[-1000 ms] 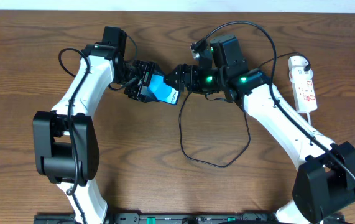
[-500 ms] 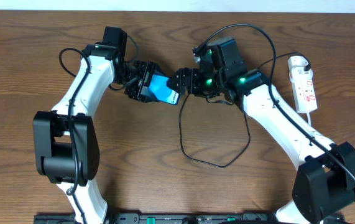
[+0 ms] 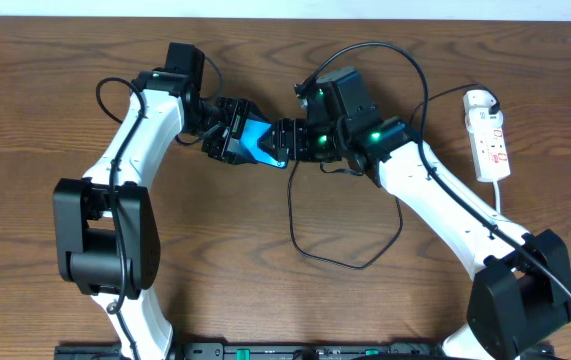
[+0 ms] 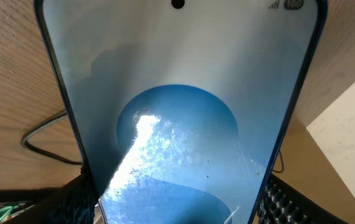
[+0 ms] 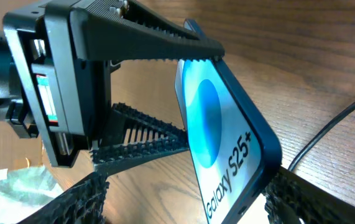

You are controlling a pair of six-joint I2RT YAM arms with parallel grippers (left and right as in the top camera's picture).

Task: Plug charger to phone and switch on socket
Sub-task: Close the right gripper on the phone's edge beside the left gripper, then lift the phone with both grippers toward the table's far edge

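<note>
Dark lettering "Galaxy S25+" ran up the lit blue screen of the phone (image 5: 227,124), whose lower end sat between the fingers of the right hand (image 5: 189,196), spread wide and closed on nothing. Behind it the left hand (image 3: 243,138) clamped the phone's long edges, holding it tilted above the desk (image 3: 265,300). The charger (image 3: 365,262) looped on the desk nearer the robot than the phone, and the socket (image 3: 489,135) lay well apart from the phone, past the right arm.

**Quick rundown of the finishes on this setup**

Table (image 3: 45,90) is brown wood with heavy grain and a soft satin sheen. The phone (image 4: 177,124) has a glossy glass screen catching white glare, plus a smooth dark frame. The left gripper (image 3: 250,142) has matt black plastic fingers (image 5: 146,40), ribbed like saw teeth. Arms (image 3: 150,125) wear smooth white plastic shells with matt black joints. The socket (image 3: 489,135) by the right edge is plain white plastic, and the charger (image 5: 334,127) looks like smooth black rubbery cable.
</note>
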